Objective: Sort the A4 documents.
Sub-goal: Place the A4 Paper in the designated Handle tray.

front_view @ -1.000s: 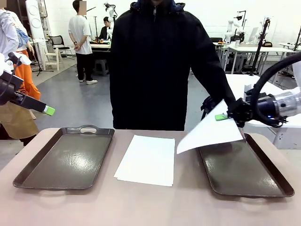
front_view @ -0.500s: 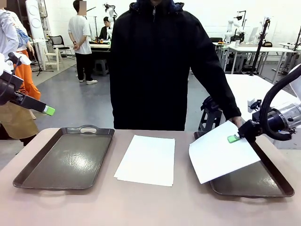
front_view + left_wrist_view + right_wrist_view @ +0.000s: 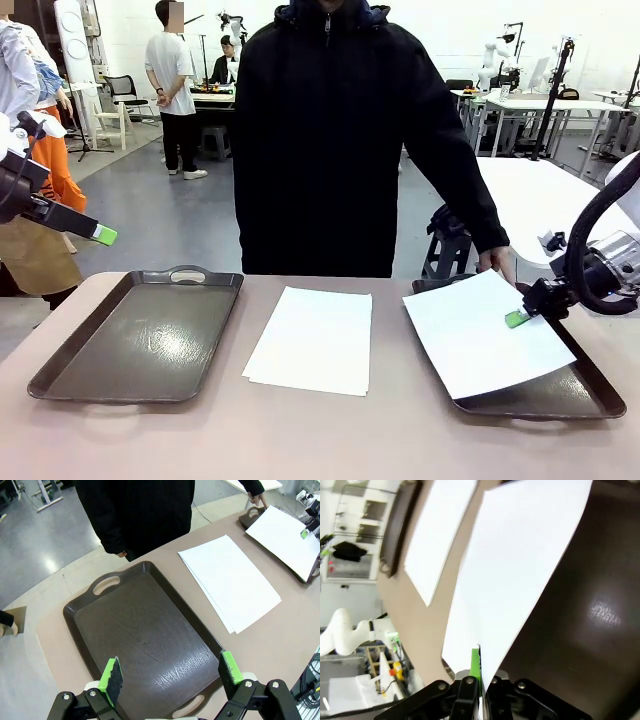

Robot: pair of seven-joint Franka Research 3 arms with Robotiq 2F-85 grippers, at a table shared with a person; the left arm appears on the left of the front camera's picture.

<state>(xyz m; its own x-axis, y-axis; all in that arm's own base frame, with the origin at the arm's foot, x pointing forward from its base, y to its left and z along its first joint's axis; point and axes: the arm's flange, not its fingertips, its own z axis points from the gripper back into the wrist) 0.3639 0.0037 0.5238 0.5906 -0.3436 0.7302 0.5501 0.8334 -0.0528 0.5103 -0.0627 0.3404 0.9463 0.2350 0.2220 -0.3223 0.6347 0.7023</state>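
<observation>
A4 documents point(image 3: 312, 340): we find a loose stack lying flat on the table point(image 3: 320, 440), midway between the two trays. We record one single sheet point(image 3: 485, 335) apart from the stack, laid askew over the right tray point(image 3: 590, 385) and covering that tray's left rim. The right gripper point(image 3: 517, 319) has its jaws closed on this sheet's right edge, with the paper pinched between the green pads. The person's hand point(image 3: 497, 263) rests at the tray's far end, just beside the sheet's far corner. The left gripper point(image 3: 170, 672) hangs above the left tray point(image 3: 150, 630), jaws spread wide, holding nothing.
</observation>
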